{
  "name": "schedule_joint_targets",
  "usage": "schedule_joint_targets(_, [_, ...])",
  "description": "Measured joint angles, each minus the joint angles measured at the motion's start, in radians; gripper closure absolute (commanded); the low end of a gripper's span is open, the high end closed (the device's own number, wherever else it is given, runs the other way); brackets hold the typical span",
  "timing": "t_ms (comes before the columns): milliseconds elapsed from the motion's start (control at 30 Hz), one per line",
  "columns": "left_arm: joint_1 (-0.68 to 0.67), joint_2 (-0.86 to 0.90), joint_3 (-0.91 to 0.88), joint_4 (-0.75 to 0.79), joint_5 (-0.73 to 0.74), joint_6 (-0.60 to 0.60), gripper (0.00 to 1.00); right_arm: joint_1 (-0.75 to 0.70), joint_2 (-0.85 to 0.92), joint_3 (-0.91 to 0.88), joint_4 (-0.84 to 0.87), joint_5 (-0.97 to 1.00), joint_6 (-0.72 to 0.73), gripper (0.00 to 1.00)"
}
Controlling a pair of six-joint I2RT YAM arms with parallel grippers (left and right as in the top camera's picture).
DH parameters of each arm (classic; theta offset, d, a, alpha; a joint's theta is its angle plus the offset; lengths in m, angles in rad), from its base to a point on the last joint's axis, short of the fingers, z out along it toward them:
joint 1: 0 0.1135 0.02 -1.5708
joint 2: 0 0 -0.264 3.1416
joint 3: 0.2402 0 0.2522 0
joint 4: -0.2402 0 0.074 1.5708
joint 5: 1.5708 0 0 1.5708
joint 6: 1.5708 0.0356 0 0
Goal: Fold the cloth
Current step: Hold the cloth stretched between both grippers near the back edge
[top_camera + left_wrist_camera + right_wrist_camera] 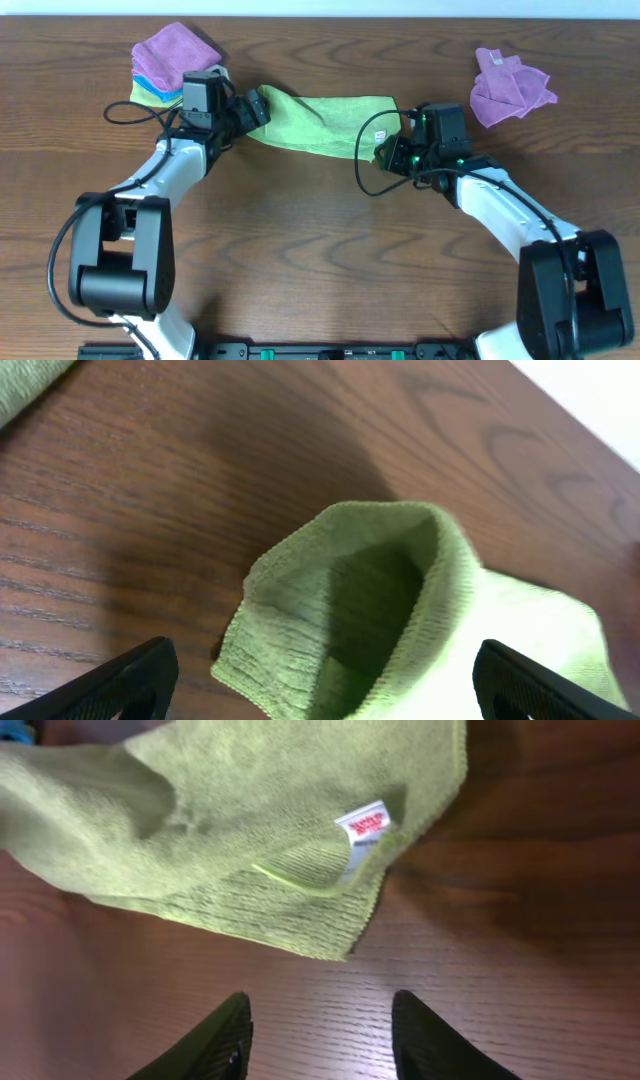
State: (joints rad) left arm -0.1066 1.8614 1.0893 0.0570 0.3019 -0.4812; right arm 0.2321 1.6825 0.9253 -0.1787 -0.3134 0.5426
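The lime-green cloth point(320, 124) lies on the wooden table as a folded strip between my two grippers. In the left wrist view its end point(340, 610) curls up into a loop between the wide-open fingers of my left gripper point(330, 690), which do not press on it. In the overhead view the left gripper point(260, 106) is at the cloth's left end. My right gripper point(386, 152) is open and empty, just short of the cloth's right end. In the right wrist view its fingers point(320, 1040) are over bare wood. The cloth point(250, 840) and its white-and-red tag point(362, 828) lie ahead of them.
A stack of cloths point(172, 58), purple on top with blue and yellow-green below, sits at the back left, right behind the left gripper. A crumpled purple cloth point(510, 88) lies at the back right. Black cables point(135, 115) trail from both arms.
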Motion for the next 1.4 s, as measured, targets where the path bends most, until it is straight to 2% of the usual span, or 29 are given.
schedule_joint_targets(100, [0.0,0.052,0.0,0.0,-0.003,0.01,0.0,0.0,0.0,0.0,0.001,-0.021,0.01,0.57])
schedule_joint_targets(133, [0.0,0.065,0.0,-0.001,-0.003,0.01,0.06,0.0,0.0,0.0,0.001,-0.028,0.01,0.57])
schedule_joint_targets(167, [0.0,0.074,0.0,-0.001,-0.002,0.016,0.07,0.0,0.0,0.0,0.001,-0.033,0.011,0.57])
schedule_joint_targets(367, [0.0,0.085,0.0,0.0,-0.003,0.014,0.06,0.0,0.0,0.0,0.002,-0.056,0.017,0.58])
schedule_joint_targets(467, [0.0,0.09,0.0,0.001,-0.003,0.015,0.11,0.0,0.0,0.0,0.002,-0.065,0.017,0.59])
schedule_joint_targets(600, [0.004,0.09,0.0,-0.023,-0.003,0.014,0.11,0.0,0.0,0.0,0.002,-0.075,0.017,0.58])
schedule_joint_targets(900, [0.091,0.09,0.001,-0.034,0.071,0.007,0.12,0.0,0.0,0.0,0.0,-0.082,0.017,0.59])
schedule_joint_targets(1033, [0.137,0.09,0.001,-0.039,0.113,-0.012,0.28,0.0,0.0,0.0,0.0,-0.084,0.017,0.59])
schedule_joint_targets(1300, [0.069,0.103,0.002,-0.047,0.122,-0.019,0.31,0.0,0.0,0.0,0.004,-0.084,0.017,0.6])
schedule_joint_targets(1400, [0.052,0.119,0.014,-0.037,0.125,-0.023,0.43,0.0,0.0,0.0,0.005,-0.085,0.017,0.6])
